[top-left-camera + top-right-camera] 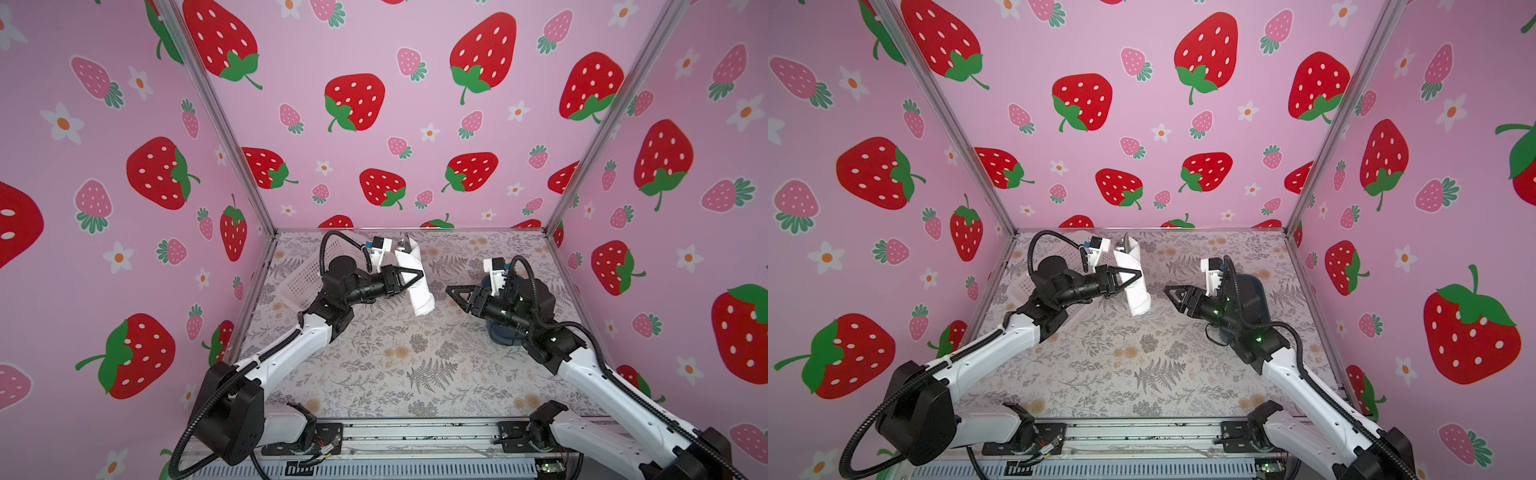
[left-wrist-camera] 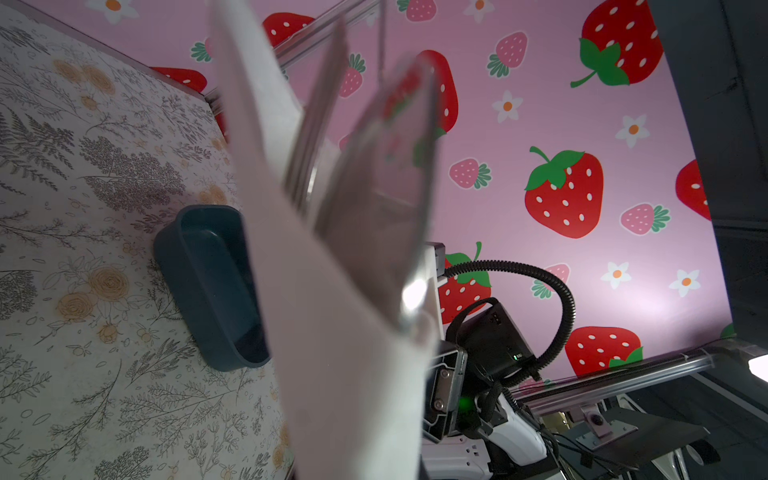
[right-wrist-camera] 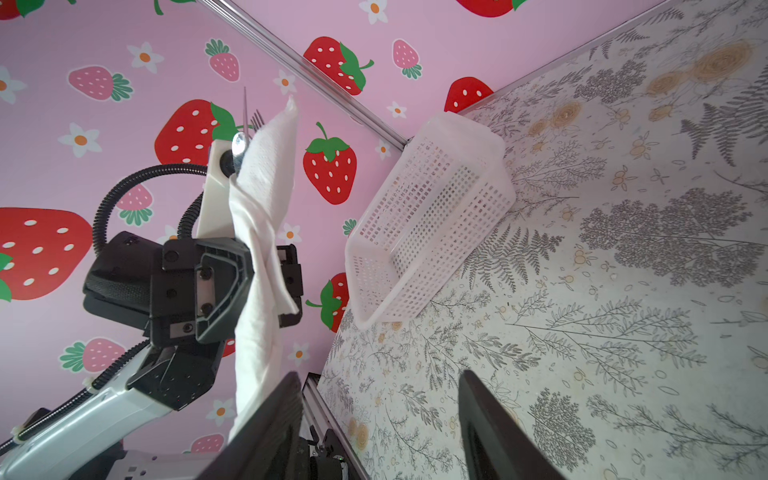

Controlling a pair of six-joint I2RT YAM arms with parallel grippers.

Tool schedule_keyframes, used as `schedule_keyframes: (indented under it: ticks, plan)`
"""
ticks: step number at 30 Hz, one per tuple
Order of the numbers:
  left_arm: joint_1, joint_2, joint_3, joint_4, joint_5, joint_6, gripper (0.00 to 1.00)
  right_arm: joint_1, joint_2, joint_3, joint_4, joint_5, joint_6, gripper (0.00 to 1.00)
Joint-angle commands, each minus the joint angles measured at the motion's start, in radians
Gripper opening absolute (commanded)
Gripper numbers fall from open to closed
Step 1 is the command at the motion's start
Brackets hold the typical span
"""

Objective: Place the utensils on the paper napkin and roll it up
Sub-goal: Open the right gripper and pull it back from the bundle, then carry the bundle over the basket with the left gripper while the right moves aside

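Right of the basket (image 1: pixel 305 278), the left gripper (image 1: pixel 412 276) pinches the rolled napkin (image 1: pixel 420 293) above the table (image 1: pixel 374 365), its long axis running front-to-back, utensils (image 3: pixel 239 143) poking out rearward. Further right, the right gripper (image 1: pixel 452 291) stands spread, facing it, apart.

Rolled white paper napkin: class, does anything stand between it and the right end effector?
Nothing visible does. The rolled white paper napkin hangs clamped in the left end effector, and only air separates it from the open right end effector.
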Motion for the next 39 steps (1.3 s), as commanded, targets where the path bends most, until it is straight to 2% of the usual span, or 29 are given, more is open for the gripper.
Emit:
schedule_keyframes:
  ticks: [1,5,8,15,18,22,27,30,35,39]
  plan:
    - [0.056,-0.016,0.028,0.077,0.041,-0.03,0.09,-0.005,-0.025,0.026,-0.085,0.053,-0.079,0.64]
    - [0.135,-0.029,0.022,0.067,0.077,-0.034,0.08,-0.005,-0.027,-0.022,-0.071,0.077,-0.071,0.66]
    - [0.202,-0.037,0.023,0.051,0.122,-0.025,0.08,-0.005,0.007,-0.054,-0.007,0.039,-0.044,0.66]
    - [0.393,-0.02,0.052,-0.134,0.261,0.121,0.08,-0.002,0.081,-0.103,0.115,-0.049,0.0,0.67]
    - [0.472,-0.023,0.031,-0.198,0.273,0.186,0.07,0.002,0.114,-0.098,0.129,-0.064,-0.006,0.67]
    - [0.553,-0.039,-0.012,-0.155,0.293,0.156,0.07,0.045,0.194,-0.066,0.132,0.012,-0.005,0.67]
    - [0.612,-0.09,-0.022,-0.234,0.291,0.203,0.07,0.156,0.422,0.095,0.129,0.212,0.036,0.66]
    - [0.647,-0.117,-0.046,-0.215,0.287,0.185,0.07,0.23,0.588,0.24,0.139,0.322,0.057,0.66]
    - [0.656,-0.174,-0.051,-0.24,0.279,0.185,0.07,0.308,0.831,0.449,0.128,0.417,0.154,0.65]
    - [0.656,-0.214,-0.046,-0.29,0.275,0.208,0.07,0.329,0.968,0.592,0.124,0.396,0.195,0.67]
